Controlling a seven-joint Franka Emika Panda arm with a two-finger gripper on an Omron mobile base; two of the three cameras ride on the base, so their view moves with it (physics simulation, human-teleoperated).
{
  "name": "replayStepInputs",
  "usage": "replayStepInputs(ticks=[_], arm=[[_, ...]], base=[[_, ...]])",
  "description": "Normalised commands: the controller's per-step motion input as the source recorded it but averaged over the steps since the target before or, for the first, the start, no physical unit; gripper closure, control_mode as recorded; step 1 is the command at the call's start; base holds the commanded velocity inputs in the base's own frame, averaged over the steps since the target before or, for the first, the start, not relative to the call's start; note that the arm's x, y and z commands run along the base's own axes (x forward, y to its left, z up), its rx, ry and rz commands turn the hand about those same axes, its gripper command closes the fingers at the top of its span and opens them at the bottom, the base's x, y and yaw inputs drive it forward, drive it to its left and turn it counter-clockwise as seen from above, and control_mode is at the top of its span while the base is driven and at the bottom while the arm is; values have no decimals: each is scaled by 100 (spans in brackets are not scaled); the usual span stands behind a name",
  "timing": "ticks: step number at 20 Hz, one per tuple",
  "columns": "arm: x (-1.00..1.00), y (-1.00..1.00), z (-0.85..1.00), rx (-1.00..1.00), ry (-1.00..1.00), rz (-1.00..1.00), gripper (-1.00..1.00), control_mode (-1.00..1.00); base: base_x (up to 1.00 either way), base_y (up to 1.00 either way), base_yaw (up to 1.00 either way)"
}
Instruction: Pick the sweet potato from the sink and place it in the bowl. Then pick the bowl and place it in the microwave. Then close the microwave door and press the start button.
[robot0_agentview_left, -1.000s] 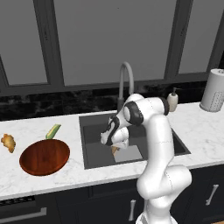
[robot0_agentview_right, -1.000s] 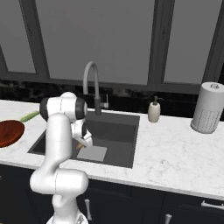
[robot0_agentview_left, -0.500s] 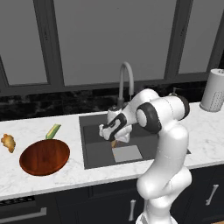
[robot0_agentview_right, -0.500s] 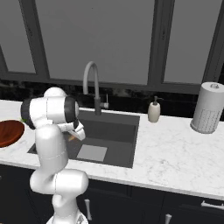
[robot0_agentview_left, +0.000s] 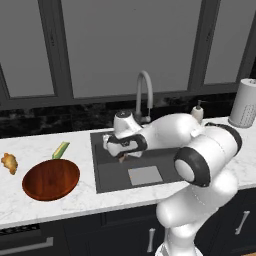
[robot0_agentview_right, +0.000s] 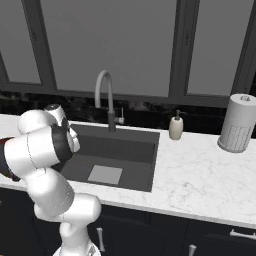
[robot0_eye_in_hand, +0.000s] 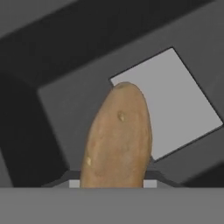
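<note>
The tan-orange sweet potato (robot0_eye_in_hand: 118, 140) sticks out between my fingers, with my gripper (robot0_agentview_left: 122, 153) shut on it. It hangs over the left part of the dark sink (robot0_agentview_left: 165, 167), above the basin floor and its light grey plate (robot0_eye_in_hand: 175, 96). In the left base view the sweet potato (robot0_agentview_left: 124, 158) shows as a small tan tip under the hand. The reddish-brown bowl (robot0_agentview_left: 51, 179) sits on the counter left of the sink, apart from my gripper and with nothing in it. The microwave and its door are out of view.
A knobby golden-brown lump (robot0_agentview_left: 8, 162) and a pale green stalk (robot0_agentview_left: 61, 149) lie by the bowl. The curved faucet (robot0_agentview_left: 142, 95) stands behind the sink. A soap dispenser (robot0_agentview_right: 175, 126) and a paper towel roll (robot0_agentview_right: 237, 124) stand to the right on the marble counter.
My arm has swung left and raised the hand from low over the sink's plate to its left part, carrying the sweet potato along. The bowl has not moved.
</note>
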Motion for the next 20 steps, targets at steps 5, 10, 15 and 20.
replayStepInputs(ticks=[5,10,15,20], arm=[[-39,50,100,0,0,8,100,-100],[-27,61,47,1,5,13,100,-100],[-20,95,9,0,0,9,100,-100],[-12,72,30,0,0,13,100,-100]], base=[[0,0,0],[0,0,0],[0,0,0],[0,0,0]])
